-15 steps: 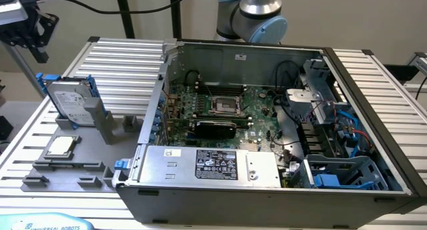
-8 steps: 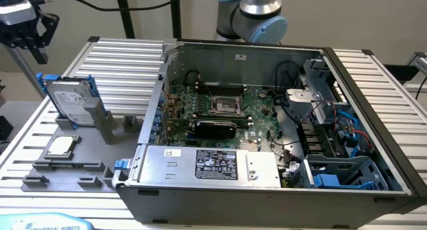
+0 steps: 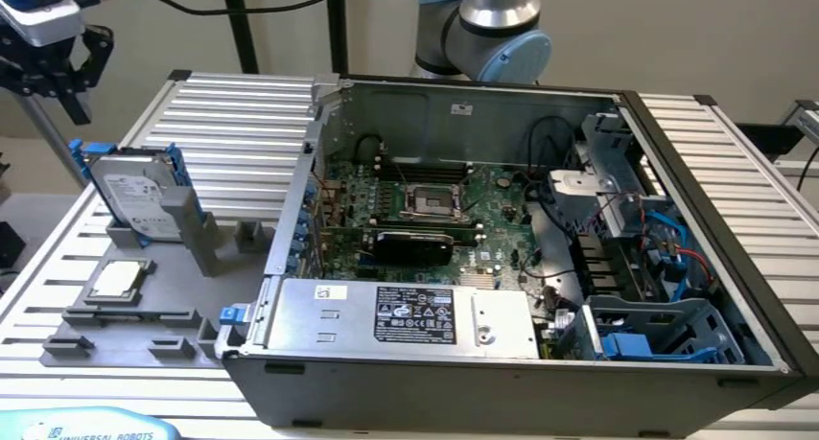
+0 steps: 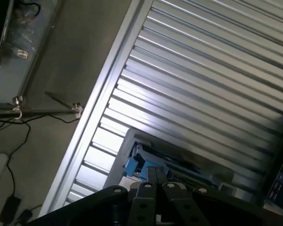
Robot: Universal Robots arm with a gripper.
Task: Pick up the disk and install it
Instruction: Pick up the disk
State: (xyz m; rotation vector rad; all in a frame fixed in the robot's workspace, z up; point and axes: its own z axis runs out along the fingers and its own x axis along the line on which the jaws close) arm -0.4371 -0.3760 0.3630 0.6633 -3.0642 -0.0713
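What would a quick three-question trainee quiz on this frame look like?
1. True or false: the disk is already inside the computer case.
2. Pick one. The pincer is: A) shut on the disk; B) shut, empty, up above the disk; C) open, inside the case.
3. Short answer: what small square part lies flat on the grey fixture, nearer the camera than the disk?

Key: 1 false, it stands upright in the fixture outside the case. 2 B. 3 the CPU chip.
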